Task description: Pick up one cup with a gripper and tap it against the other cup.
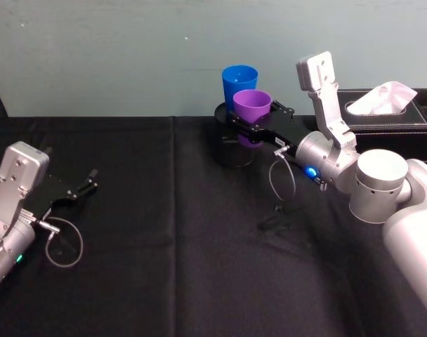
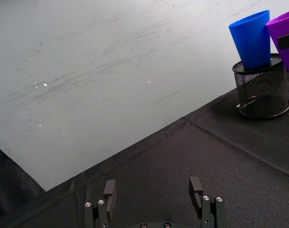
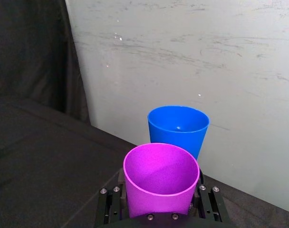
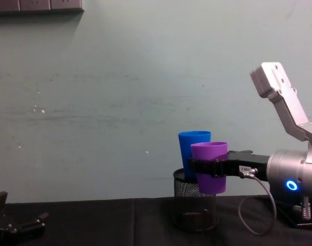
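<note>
Black cloth-covered table [image 1: 164, 281] carries everything.

Right arm reaches forward across it from the right. Right gripper [image 1: 254, 112], long black jaws on a silver-grey wrist, is clamped on the walls of the purple tapered plastic tumbler [image 3: 161, 175]. The cup is upright, mouth up, and lifted clear of the cloth.

Black rectangular tissue box [image 1: 389, 116] sits at far right by the wall, apart from the work.

Black mesh pen holder [image 2: 261, 92] stands near the wall. The bright blue tapered plastic tumbler [image 1: 239, 78] stands upright on top of it, so its rim sits high.

Judgement: the purple cup is carried at that raised height so the two walls can meet side on. It hangs just in front of the blue one, over the holder's near edge. Contact or a small gap: cannot tell.

Left gripper [image 2: 152, 183] is parked above the cloth at far left, jaws apart with nothing between them.

Count: two cups (one purple, one blue), two grippers, one mesh holder, one tissue box.
</note>
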`<action>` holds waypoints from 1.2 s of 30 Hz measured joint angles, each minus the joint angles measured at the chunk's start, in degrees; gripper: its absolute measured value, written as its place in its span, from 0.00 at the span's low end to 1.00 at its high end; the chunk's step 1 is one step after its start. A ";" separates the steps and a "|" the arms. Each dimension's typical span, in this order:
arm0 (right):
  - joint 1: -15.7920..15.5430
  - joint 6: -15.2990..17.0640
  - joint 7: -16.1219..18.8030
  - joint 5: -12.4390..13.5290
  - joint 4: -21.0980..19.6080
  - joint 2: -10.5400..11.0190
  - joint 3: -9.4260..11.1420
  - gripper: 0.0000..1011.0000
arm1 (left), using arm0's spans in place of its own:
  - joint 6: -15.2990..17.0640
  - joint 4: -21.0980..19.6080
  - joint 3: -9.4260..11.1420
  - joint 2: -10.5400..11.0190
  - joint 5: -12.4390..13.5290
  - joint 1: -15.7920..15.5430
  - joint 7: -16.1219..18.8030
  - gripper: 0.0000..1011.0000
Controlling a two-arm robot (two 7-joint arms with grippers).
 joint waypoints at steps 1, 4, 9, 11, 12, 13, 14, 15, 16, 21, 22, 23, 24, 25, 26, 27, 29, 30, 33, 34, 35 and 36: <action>0.00 0.00 0.00 0.00 -0.01 0.00 0.00 0.73 | 0.00 0.00 0.00 0.00 0.00 0.00 0.00 0.99; 0.00 0.00 0.00 0.00 0.00 0.00 0.00 0.73 | 0.00 0.00 0.00 0.00 0.00 0.00 0.00 0.99; 0.00 0.00 0.00 0.00 0.00 0.00 0.00 0.73 | 0.00 0.00 0.00 0.00 0.00 0.00 0.00 0.99; 0.00 0.00 0.00 0.00 0.00 0.00 0.00 0.73 | 0.00 0.00 0.00 0.00 0.00 0.00 0.00 0.99; 0.00 0.00 0.00 0.00 0.00 0.00 0.00 0.73 | 0.00 0.00 0.00 0.00 0.00 0.00 0.00 0.99; 0.00 0.00 0.00 0.00 0.00 0.00 0.00 0.73 | 0.00 0.00 0.00 0.00 0.00 0.00 0.00 0.99; 0.00 0.00 0.00 0.00 0.00 0.00 0.00 0.73 | 0.00 0.00 0.00 0.00 0.00 0.00 0.00 0.99; 0.00 0.00 0.00 0.00 0.00 0.00 0.00 0.73 | 0.00 0.00 0.00 0.00 0.00 0.00 0.00 0.99; 0.00 0.00 0.00 0.00 0.00 0.00 0.00 0.73 | 0.00 0.00 0.00 0.00 0.00 0.00 0.00 0.99; 0.00 0.00 0.00 0.00 0.00 0.00 0.00 0.73 | 0.00 0.00 0.00 0.00 0.00 0.00 0.00 0.99; 0.00 0.00 0.00 0.00 0.00 0.00 0.00 0.73 | 0.00 0.00 0.00 0.00 0.00 0.00 0.00 0.99; 0.00 0.00 0.00 0.00 0.00 0.00 0.00 0.73 | 0.00 0.00 0.00 0.00 0.00 0.00 0.00 0.99; 0.00 0.00 0.00 0.00 0.00 0.00 0.00 0.73 | 0.00 0.00 0.00 0.00 0.00 0.00 0.00 0.99; 0.00 0.00 0.00 0.00 0.00 0.00 0.00 0.73 | 0.00 0.00 0.00 0.00 0.00 0.00 0.00 0.99; 0.00 0.00 0.00 0.00 0.00 0.00 0.00 0.73 | 0.00 0.00 0.00 0.00 0.00 0.00 0.00 0.99; 0.00 0.00 0.00 0.00 0.00 0.00 0.00 0.73 | 0.00 0.00 0.00 0.00 0.00 0.00 0.00 0.99; 0.00 0.00 0.00 0.00 0.00 0.00 0.00 0.73 | 0.00 0.00 0.00 0.00 0.00 0.00 0.00 0.99; 0.00 0.00 0.00 0.00 0.00 0.00 0.00 0.73 | 0.00 0.00 0.00 0.00 0.00 0.00 0.00 0.99; 0.00 0.00 0.00 0.00 0.00 0.00 0.00 0.73 | 0.00 0.00 0.00 0.00 0.00 0.00 0.00 0.99; 0.00 0.00 0.00 0.00 0.00 0.00 0.00 0.73 | 0.00 0.00 0.00 0.00 0.00 0.00 0.00 0.99; 0.00 0.00 0.00 0.00 0.00 0.00 0.00 0.73 | 0.00 0.00 0.00 0.00 0.00 0.00 0.00 0.99; 0.00 0.00 0.00 0.00 0.00 0.00 0.00 0.73 | 0.00 0.00 0.00 0.00 0.00 0.00 0.00 0.99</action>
